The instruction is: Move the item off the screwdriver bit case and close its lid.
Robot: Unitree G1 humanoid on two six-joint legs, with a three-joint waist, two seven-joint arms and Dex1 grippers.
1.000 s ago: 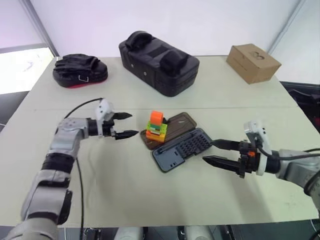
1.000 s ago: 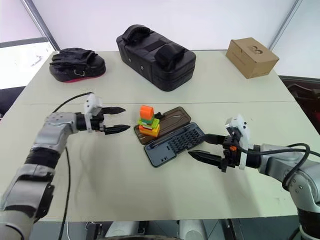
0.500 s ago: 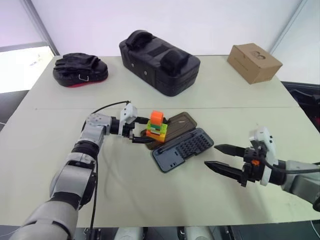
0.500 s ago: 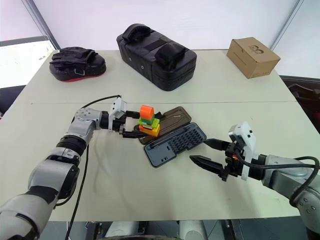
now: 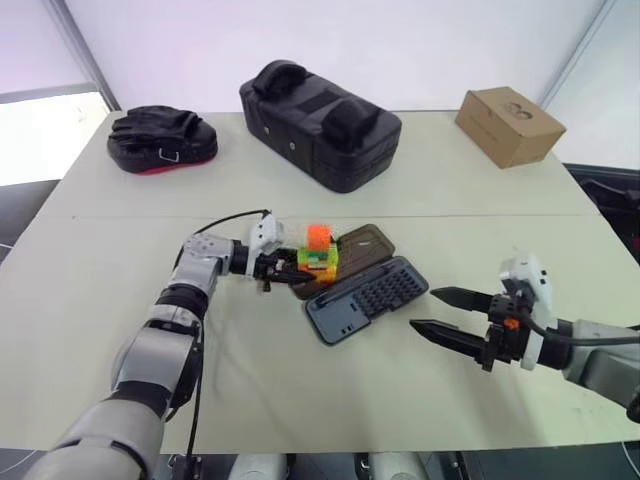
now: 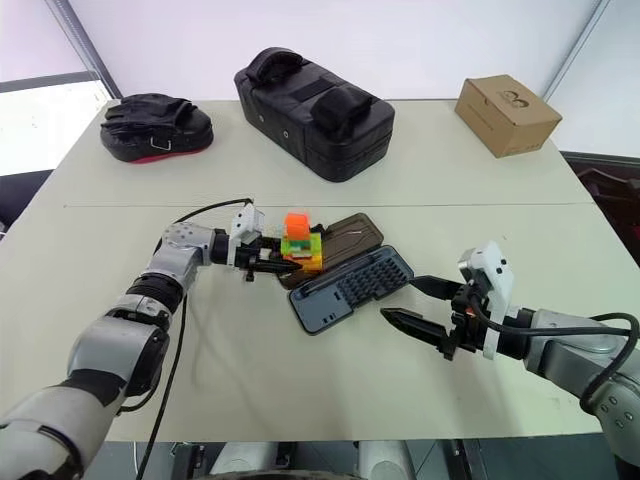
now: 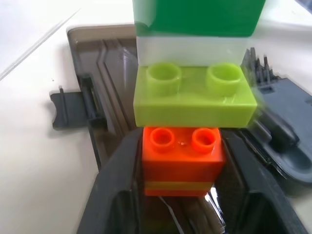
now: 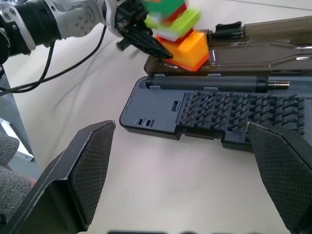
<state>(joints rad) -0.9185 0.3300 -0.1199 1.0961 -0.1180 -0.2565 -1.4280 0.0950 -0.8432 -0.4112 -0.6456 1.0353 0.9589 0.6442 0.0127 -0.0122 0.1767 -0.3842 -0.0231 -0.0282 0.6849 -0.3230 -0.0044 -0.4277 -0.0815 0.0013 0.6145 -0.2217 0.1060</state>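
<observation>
Toy blocks (image 5: 319,252) orange, green, yellow; lid (image 5: 362,245) smoky-brown (translucent).

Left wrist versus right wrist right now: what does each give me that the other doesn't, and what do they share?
Left wrist: a close look at the left gripper with its fingers pressed against both sides of the bottom orange block of the toy blocks, plus the lid's latch tab.
Right wrist: most of the case base, its bit rows, the driver handle and the open right gripper.
Shared: the blocks sitting on the open lid.
</observation>
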